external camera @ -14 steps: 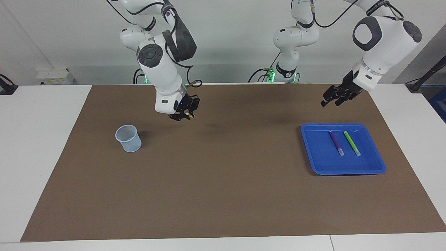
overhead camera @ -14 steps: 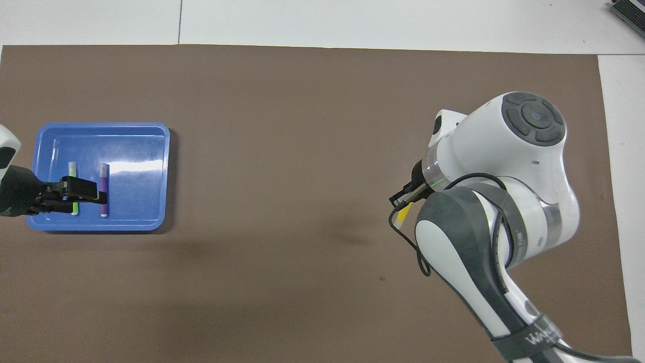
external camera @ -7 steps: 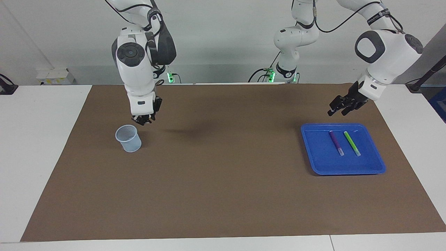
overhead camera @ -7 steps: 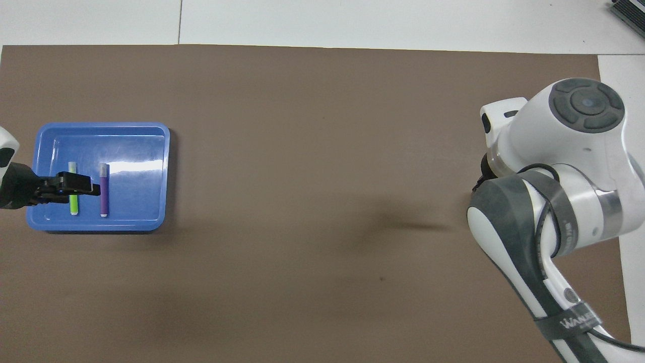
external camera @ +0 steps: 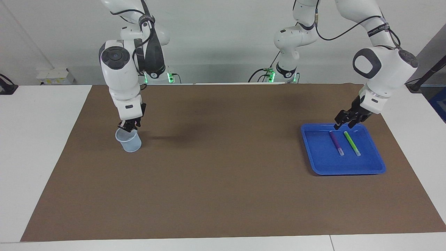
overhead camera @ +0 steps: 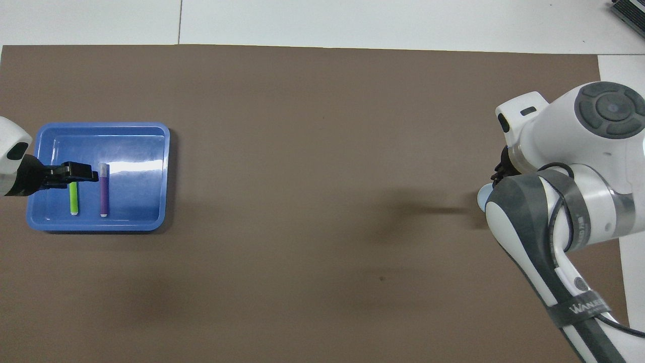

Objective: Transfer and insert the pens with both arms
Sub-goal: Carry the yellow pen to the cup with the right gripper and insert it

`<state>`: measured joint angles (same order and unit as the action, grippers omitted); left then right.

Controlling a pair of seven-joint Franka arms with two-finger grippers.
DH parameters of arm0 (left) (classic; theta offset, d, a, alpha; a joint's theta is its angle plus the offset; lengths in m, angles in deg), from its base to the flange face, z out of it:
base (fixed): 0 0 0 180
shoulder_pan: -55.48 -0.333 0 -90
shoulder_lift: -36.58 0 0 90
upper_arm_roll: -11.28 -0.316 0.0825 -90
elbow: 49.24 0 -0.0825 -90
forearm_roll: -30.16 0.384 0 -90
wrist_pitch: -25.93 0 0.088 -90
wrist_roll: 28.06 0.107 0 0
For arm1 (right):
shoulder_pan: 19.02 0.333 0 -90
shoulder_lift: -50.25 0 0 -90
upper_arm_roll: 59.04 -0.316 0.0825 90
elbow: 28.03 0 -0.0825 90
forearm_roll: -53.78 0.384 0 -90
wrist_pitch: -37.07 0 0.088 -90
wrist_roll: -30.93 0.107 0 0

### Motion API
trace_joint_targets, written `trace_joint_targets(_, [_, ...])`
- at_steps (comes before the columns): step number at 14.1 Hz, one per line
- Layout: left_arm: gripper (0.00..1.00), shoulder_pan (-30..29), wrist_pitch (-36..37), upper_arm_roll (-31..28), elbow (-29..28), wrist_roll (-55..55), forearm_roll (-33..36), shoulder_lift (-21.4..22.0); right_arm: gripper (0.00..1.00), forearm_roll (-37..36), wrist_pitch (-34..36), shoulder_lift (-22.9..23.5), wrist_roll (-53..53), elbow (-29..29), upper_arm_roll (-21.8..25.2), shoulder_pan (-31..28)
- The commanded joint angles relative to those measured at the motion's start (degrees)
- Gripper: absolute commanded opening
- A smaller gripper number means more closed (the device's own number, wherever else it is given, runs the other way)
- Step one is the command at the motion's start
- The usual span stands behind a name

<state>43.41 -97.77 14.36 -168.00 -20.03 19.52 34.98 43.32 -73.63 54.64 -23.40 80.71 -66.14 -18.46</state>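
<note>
Right gripper (external camera: 129, 124): just above the mouth of the pale cup (external camera: 129, 142), pointing straight down. In the overhead view the arm hides both gripper and most of the cup.
Right jaws: nearly closed, most likely on something they hold.
Yellow pen: not visible in either view. Whether it is pinched between these fingertips or is already in the cup, I cannot tell.
Relation for the drop: the cup's opening lies directly under the jaws, so the next move is probably a short descent or a release, not a sideways shift.
Left gripper (external camera: 345, 122): above the blue tray (external camera: 348, 171), over its middle and tilted down toward the pens.
Left jaws: they look spread and hold nothing. They touch neither pen.
Green pen (external camera: 352, 143): on the tray floor, its pale end just below the fingertips and its body running away from them.
Purple pen (external camera: 336, 143): beside the green one and parallel to it, a little further to the side of the jaws.
Long axis: both pens run from the robots' side outward, with the pale caps at the end away from the robots.
Nearer arm: the left. The right is well apart, at the cup.
Judgement: green looks like the likelier pick, and the jaws would need to close across its width.
</note>
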Motion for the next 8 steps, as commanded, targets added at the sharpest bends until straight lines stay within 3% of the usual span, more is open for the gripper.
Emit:
trace_joint_targets(1, [0.78,-0.9,-4.0,0.3,-0.5,0.9,2.0,-1.7,0.0,-1.0,-6.5,-3.3,-4.7,7.4,-0.9,-3.9])
trace_joint_targets(7, [0.77,-0.9,-11.6,0.3,-0.4,0.9,2.5,-7.0,0.0,-0.9,-8.5,-4.1,-3.9,10.4,-0.9,-5.8])
trace_joint_targets(8, [0.77,-1.2,-12.5,0.3,-0.4,0.9,2.5,-7.8,0.25,-0.8,-8.5,-4.1,-3.6,10.6,-0.9,-6.1])
